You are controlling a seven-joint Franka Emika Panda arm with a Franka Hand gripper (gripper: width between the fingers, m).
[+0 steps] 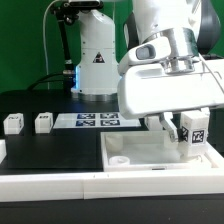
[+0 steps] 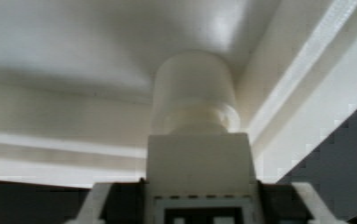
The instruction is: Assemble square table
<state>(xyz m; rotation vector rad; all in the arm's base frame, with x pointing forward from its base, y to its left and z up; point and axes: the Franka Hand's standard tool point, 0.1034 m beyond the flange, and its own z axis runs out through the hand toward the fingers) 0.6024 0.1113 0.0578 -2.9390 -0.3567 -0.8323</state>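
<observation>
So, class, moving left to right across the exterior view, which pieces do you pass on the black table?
First leg → second leg → marker board → gripped leg, held in the gripper.

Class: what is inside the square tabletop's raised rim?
Inside the tabletop, by its corner at the exterior view's right, the gripper holds a tagged leg. Whether the leg touches the tabletop is hidden.
</observation>
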